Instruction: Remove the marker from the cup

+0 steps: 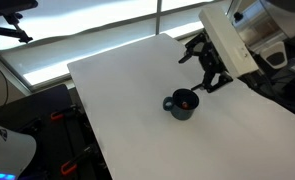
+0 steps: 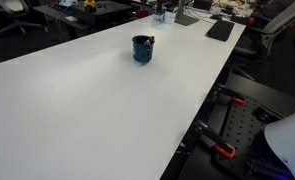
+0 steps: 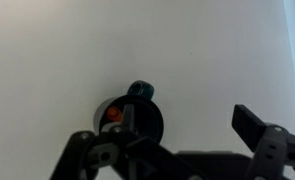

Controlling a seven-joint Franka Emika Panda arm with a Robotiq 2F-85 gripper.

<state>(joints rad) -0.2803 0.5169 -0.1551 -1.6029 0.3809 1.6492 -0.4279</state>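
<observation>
Marker [image 1: 188, 97] lies inside the cup [image 1: 180, 105], its reddish end showing at the rim. The cup stands on the white table [image 1: 117, 100]. The gripper [image 1: 212, 82] hovers near it, jaws wide and empty. Judged progress: 0 steps done; grasping and lifting out remain.

- No text, label, brand, number or sign can be read in any view.
- Dark flat items [image 2: 219, 30] at the far end of the white surface [image 2: 87, 110] are too blurred to read.
</observation>
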